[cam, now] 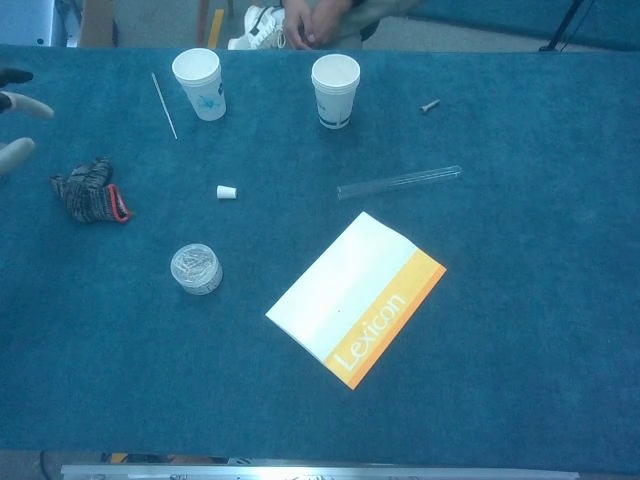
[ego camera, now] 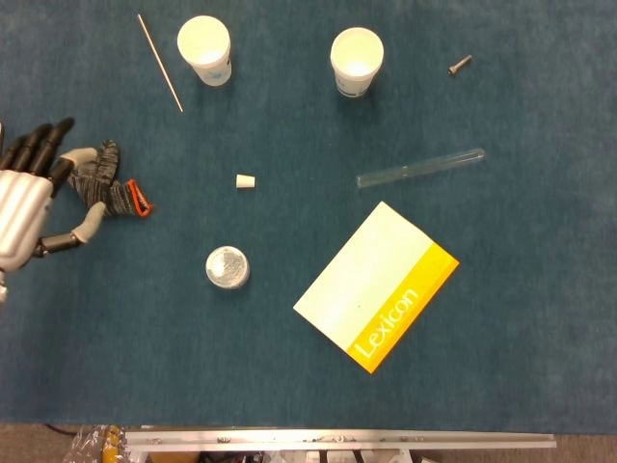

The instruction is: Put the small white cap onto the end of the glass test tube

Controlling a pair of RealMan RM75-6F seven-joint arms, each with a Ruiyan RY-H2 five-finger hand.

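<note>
The small white cap [ego camera: 246, 181] [cam: 227, 192] lies alone on the blue cloth, left of centre. The glass test tube [ego camera: 420, 167] [cam: 400, 182] lies flat to the right of it, well apart, running left to right. My left hand [ego camera: 37, 201] hovers at the far left edge with fingers spread and nothing in it, at the left side of a grey knitted glove [ego camera: 104, 184]. Only its fingertips [cam: 16, 150] show in the chest view. My right hand appears in neither view.
Two paper cups [ego camera: 204, 48] [ego camera: 356, 61] stand at the back, with a thin rod [ego camera: 159, 61] to their left and a screw [ego camera: 460, 65] to the right. A round lidded tin [ego camera: 228, 267] and a white-and-orange Lexicon booklet [ego camera: 377, 285] lie nearer the front.
</note>
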